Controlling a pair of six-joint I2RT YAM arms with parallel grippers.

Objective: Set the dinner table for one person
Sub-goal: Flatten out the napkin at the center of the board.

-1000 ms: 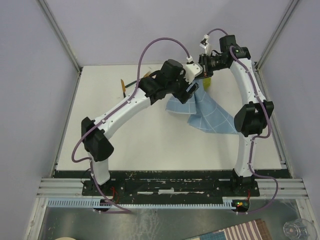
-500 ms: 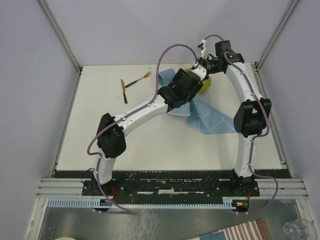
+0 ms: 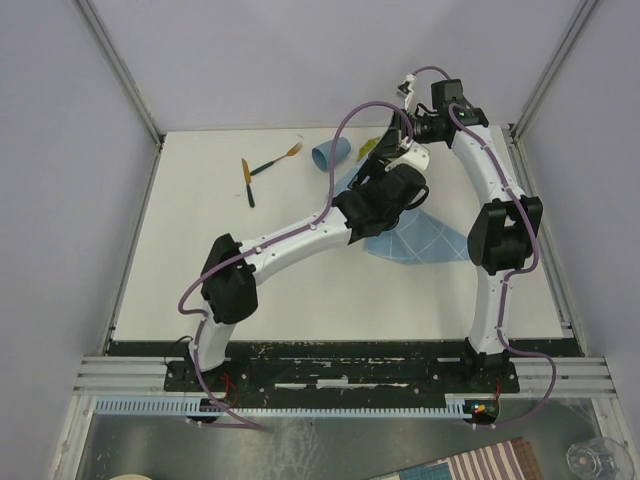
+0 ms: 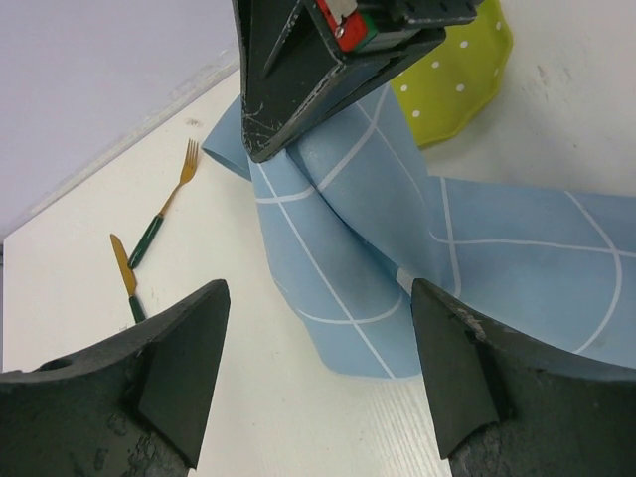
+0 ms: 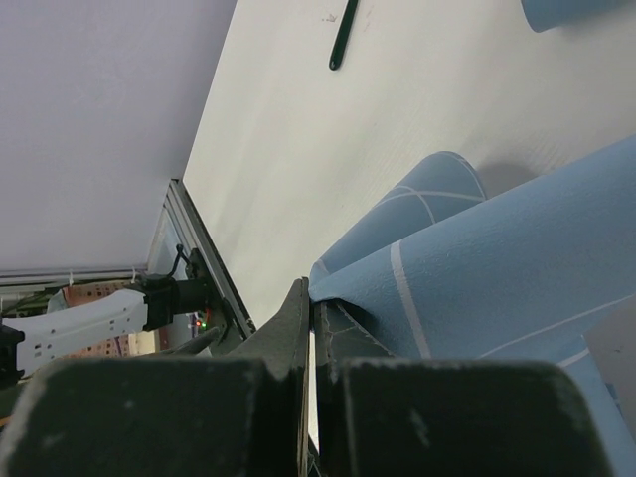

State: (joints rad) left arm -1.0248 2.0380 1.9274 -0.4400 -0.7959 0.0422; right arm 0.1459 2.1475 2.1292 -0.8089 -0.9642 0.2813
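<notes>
Dinner table (image 3: 330, 290), white and matte, is spanning the workspace beneath both arms. Light-blue grid cloth (image 4: 358, 248) is draping over its far right part, one fold being lifted by the right gripper (image 5: 310, 298), fingers clamping it shut, probably for spreading. Left gripper (image 4: 318, 293) is hovering near the raised fold, fingers apart and empty, seemingly readying a second grasp. Yellow-green dotted bowl (image 4: 457, 70) is sitting just beyond the cloth; fork (image 4: 169, 199) and knife (image 4: 127, 278) are lying far left, close together.

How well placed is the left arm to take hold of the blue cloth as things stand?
Probably yes: the left gripper hangs open, facing the blue cloth close by. The right gripper holds a fold of the cloth pinched and raised, and nothing seems to lie between the open fingers and the fabric.
</notes>
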